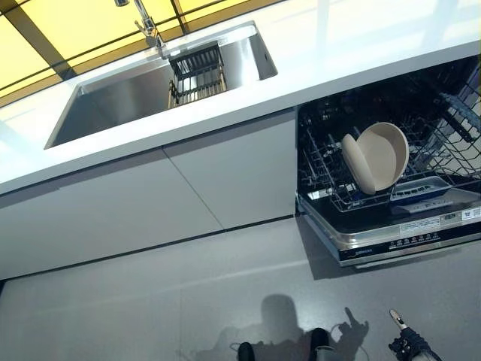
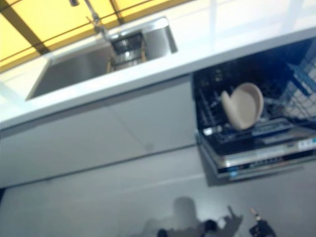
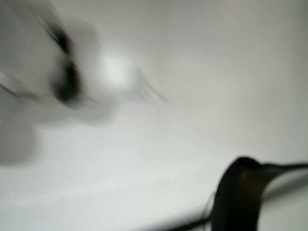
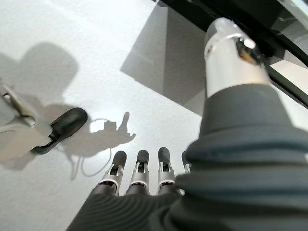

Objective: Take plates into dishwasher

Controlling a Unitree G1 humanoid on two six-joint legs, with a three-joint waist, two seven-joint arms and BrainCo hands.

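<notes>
Two beige plates (image 1: 378,156) stand on edge, one leaning against the other, in the lower rack (image 1: 331,177) of the open dishwasher at the right; they also show in the right eye view (image 2: 243,104). My right hand (image 1: 409,344) hangs low over the grey floor in front of the dishwasher, well below the plates. In the right wrist view its fingers (image 4: 139,171) are straight and hold nothing. Of my left hand, the left wrist view shows only a blurred dark part (image 3: 238,195) over the floor.
The dishwasher's door (image 1: 406,235) is folded down and juts out over the floor. A white counter (image 1: 338,53) runs above it, with a steel sink (image 1: 120,101), a wire basket (image 1: 197,71) and a faucet (image 1: 146,26). White cabinet fronts (image 1: 188,188) stand to the left.
</notes>
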